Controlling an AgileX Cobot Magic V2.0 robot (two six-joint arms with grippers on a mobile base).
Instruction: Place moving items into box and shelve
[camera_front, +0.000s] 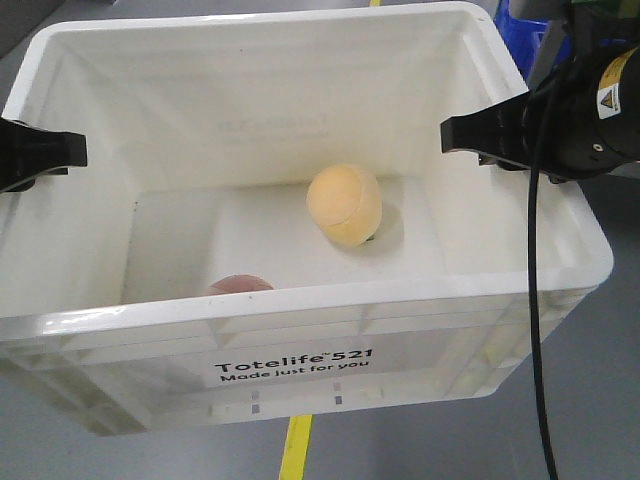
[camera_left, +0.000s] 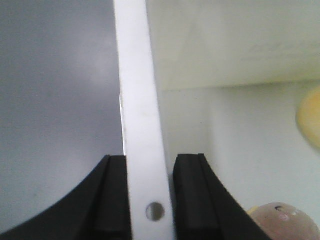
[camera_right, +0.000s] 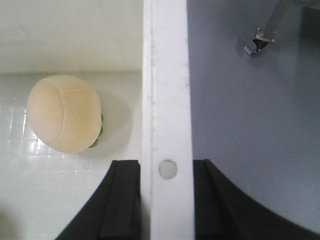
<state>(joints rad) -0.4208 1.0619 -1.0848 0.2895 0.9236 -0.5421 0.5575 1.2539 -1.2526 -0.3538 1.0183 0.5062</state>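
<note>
The first half of the task can be judged as done: both moving items are seen inside the white box (camera_front: 300, 308). The pale orange-yellow soft ball (camera_front: 344, 205) lies on the box bottom towards the right of middle. The smaller pinkish-brown item (camera_front: 240, 285) lies against the near wall and is mostly hidden behind the front rim. The two are apart from each other. The box is gripped on both short sides. The left pincer (camera_left: 150, 162) is closed over the left rim, with one black finger outside the wall and one inside, both pressed against the plastic. The right pincer (camera_right: 166, 167) is closed over the right rim in the same way, as the wrist views show. Grey floor (camera_front: 600, 400) with a yellow line (camera_front: 295, 450) is seen below the box, and part of a blue crate (camera_front: 530, 40) beyond its far right corner. Whether the box is resting on the floor or held clear of it cannot be told. No shelf is in view, so the shelving half is taken as not yet done: the box is to be carried level between the two arms, so that the loose ball is not rolled about, and then set down on the shelf.
</note>
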